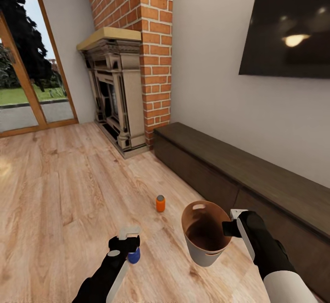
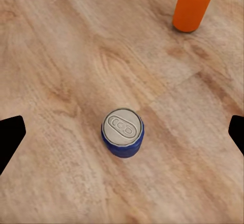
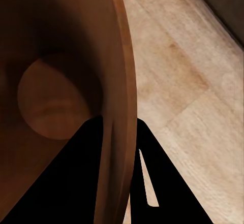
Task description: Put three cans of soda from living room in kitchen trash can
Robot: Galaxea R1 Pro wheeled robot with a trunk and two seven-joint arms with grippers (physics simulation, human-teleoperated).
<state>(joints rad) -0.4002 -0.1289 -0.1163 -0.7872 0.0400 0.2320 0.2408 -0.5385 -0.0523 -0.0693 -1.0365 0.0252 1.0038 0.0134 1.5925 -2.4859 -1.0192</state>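
the blue can stands upright on the plank floor, directly under my left gripper, whose fingers are spread wide to either side of it without touching, set for a top-down grasp. an orange can stands upright nearby, apart from the blue one. my right gripper pinches the rim wall of the trash can, one finger inside and one outside, holding it off the floor, mouth up, i judge to receive cans. both forearms reach forward and down.
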